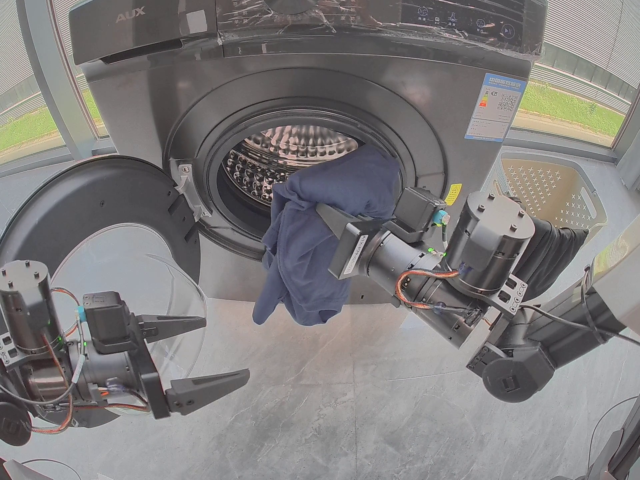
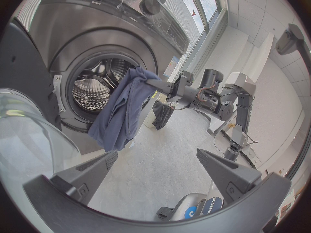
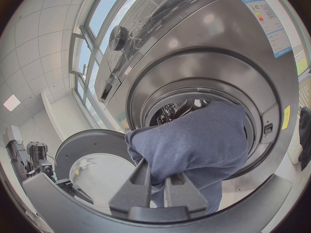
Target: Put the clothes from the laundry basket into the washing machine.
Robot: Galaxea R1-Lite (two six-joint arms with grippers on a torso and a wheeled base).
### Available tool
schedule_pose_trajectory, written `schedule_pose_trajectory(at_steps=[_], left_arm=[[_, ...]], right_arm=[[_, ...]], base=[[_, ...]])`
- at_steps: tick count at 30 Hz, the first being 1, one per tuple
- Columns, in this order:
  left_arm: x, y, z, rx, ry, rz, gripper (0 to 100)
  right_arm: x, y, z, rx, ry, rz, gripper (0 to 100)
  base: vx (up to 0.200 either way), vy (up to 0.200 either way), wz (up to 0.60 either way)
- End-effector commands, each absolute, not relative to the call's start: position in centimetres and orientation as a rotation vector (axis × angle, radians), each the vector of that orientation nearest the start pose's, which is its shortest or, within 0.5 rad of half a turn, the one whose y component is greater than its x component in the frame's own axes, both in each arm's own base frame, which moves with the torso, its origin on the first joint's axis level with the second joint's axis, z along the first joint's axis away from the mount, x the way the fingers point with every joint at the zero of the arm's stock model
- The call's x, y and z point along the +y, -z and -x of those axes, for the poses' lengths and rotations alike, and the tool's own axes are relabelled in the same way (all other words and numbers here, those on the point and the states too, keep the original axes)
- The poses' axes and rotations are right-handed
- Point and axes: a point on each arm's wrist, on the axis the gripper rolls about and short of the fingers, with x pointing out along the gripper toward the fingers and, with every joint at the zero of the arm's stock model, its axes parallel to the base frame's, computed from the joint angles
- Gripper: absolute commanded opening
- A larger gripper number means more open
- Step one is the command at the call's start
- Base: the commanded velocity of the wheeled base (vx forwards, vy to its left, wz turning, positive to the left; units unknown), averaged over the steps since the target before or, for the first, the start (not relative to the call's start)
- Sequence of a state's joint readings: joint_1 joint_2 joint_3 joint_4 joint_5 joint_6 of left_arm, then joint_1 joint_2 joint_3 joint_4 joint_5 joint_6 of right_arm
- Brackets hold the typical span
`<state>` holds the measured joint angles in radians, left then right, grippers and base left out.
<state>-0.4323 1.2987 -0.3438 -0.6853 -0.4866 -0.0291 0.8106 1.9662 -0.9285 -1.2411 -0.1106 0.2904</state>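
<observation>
Navy garment (image 1: 313, 248) hangs clamped in the right pincer (image 3: 159, 178) before the washing machine (image 1: 413, 88).

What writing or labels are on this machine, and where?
Detergent drawer: a brand logo in pale letters.
Blue-and-white sticker: print and a code square, too small to read.
Yellow sticker: too small to read.
Control panel: small icons, no readable words.
</observation>
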Motion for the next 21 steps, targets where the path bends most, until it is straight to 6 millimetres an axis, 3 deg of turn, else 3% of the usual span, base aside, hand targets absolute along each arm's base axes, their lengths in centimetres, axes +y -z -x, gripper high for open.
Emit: schedule_pose_trajectory(at_steps=[1, 21], left_arm=[[-9.9, -15.3, -18.0, 0.37, 0.93, 0.037, 100], [-14.8, -12.0, -23.2, 0.471, 0.981, 0.115, 100]], right_arm=[[26.9, -19.0, -25.4, -0.116, -0.737, -0.387, 0], [27.2, -19.0, -25.1, -0.12, -0.744, -0.381, 0]], base=[[0.0, 0.0, 0.0], [0.0, 0.0, 0.0]])
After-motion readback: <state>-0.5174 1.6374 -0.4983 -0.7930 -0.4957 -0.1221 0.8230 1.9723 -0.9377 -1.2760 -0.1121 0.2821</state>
